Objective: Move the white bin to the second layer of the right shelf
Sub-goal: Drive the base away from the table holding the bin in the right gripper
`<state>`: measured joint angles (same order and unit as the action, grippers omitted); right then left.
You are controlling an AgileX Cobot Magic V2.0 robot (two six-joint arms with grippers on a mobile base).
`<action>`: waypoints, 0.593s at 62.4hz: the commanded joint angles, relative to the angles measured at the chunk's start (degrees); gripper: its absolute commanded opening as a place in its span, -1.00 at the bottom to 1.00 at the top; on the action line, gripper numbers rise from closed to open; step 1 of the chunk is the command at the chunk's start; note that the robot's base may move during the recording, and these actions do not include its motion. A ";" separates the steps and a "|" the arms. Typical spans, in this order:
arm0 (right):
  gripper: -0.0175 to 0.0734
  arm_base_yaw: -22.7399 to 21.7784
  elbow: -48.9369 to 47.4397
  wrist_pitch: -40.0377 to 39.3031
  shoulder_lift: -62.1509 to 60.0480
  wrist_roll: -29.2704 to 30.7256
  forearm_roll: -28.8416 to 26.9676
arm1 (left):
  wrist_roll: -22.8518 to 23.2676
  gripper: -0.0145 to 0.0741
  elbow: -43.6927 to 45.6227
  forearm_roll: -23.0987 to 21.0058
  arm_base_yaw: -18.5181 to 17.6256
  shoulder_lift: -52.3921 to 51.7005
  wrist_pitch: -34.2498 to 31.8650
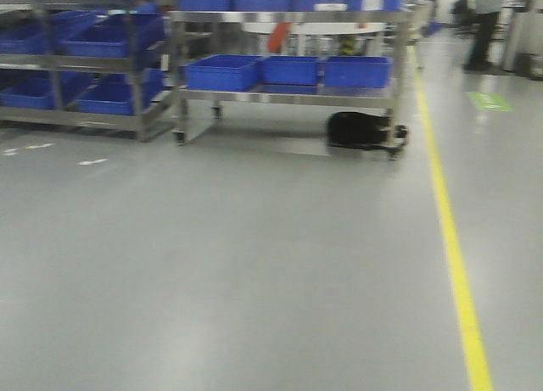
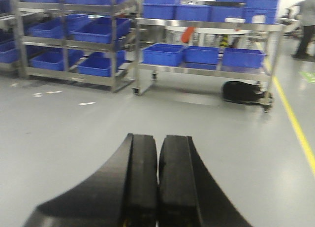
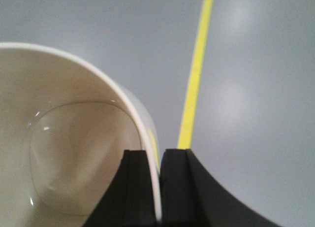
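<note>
My right gripper [image 3: 158, 150] is shut on the rim of the white bin [image 3: 69, 138], one finger inside the wall and one outside. The bin's smooth cream inside fills the left of the right wrist view and holds nothing. It hangs above grey floor. My left gripper [image 2: 158, 136] is shut with nothing between its fingers, also over floor. Far ahead stands the right shelf [image 1: 288, 94], a steel rack on castors. Blue crates sit on both its upper rail and its lower level [image 2: 197, 69]. Neither gripper shows in the front view.
A second steel rack [image 1: 85, 69] with blue crates stands to the left of the right shelf. A black object [image 1: 361, 130] lies under the right shelf's right end. A yellow floor line [image 1: 450, 238] runs along the right. A person [image 1: 488, 26] stands at the far right.
</note>
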<state>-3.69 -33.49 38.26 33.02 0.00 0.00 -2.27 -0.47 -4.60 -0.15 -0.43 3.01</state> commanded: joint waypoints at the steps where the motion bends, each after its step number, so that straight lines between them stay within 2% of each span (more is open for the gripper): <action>1: -0.49 -0.33 -1.72 -4.79 -0.06 0.00 0.00 | 0.30 -0.48 -1.56 -0.30 -0.05 -0.94 -4.77; 37: -0.49 -0.33 -1.72 -4.79 -0.06 0.00 0.00 | 0.30 -0.48 -1.56 -0.30 -0.05 -0.94 -4.77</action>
<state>-3.69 -33.49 38.35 33.02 0.00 0.00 -2.27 -0.47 -4.60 -0.15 -0.43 3.01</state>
